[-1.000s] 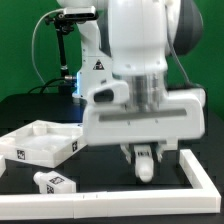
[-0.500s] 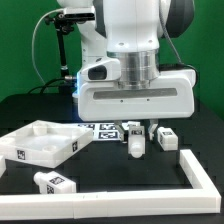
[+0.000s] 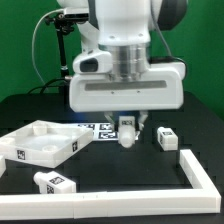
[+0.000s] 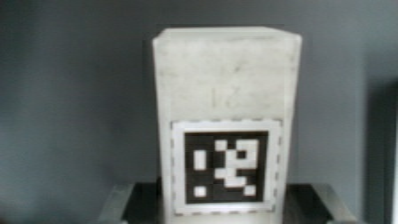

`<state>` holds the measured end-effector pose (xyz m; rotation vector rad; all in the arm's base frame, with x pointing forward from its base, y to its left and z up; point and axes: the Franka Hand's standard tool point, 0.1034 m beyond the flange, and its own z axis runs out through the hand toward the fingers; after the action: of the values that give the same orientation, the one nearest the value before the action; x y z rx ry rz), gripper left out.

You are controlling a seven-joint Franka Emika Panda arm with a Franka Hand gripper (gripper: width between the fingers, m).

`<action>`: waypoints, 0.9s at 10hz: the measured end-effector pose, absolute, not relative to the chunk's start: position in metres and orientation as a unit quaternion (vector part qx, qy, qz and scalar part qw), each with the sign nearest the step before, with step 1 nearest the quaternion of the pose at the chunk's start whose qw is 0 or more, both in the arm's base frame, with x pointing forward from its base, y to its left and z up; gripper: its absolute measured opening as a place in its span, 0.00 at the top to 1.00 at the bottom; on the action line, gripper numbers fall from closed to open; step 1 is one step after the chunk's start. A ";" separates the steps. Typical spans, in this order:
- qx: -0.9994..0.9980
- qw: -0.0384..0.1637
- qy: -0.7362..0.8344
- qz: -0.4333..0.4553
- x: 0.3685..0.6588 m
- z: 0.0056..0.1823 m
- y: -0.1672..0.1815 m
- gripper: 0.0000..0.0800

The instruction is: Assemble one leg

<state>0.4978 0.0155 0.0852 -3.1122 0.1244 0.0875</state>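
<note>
I see the end effector [image 3: 127, 122] closed on a leg [image 3: 127, 134], which is held level under the wide white hand. In the wrist view the leg [image 4: 226, 100] fills the middle, and its tag [image 4: 226, 165] faces the camera. I cannot tell whether it touches the worktop [image 3: 110, 170]. Just behind it lies the marker board [image 3: 101, 128]. A second leg [image 3: 167, 138] lies near, toward the exterior view's right. The panel [image 3: 38, 143] lies at the exterior view's left, and a third leg [image 3: 52, 182] lies in front of it.
</note>
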 end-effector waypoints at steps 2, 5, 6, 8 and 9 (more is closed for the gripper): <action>-0.998 0.009 0.048 0.025 0.456 0.095 0.003 0.64; -0.999 0.009 0.045 0.027 0.459 0.093 0.004 0.64; -0.999 0.010 0.030 0.019 0.460 0.090 0.002 0.64; -1.000 0.013 0.002 -0.007 0.441 0.077 -0.006 0.64; -1.000 0.009 -0.002 -0.013 0.414 0.067 -0.009 0.64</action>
<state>0.4143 -0.0093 0.0666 -3.1234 -0.0065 -0.0420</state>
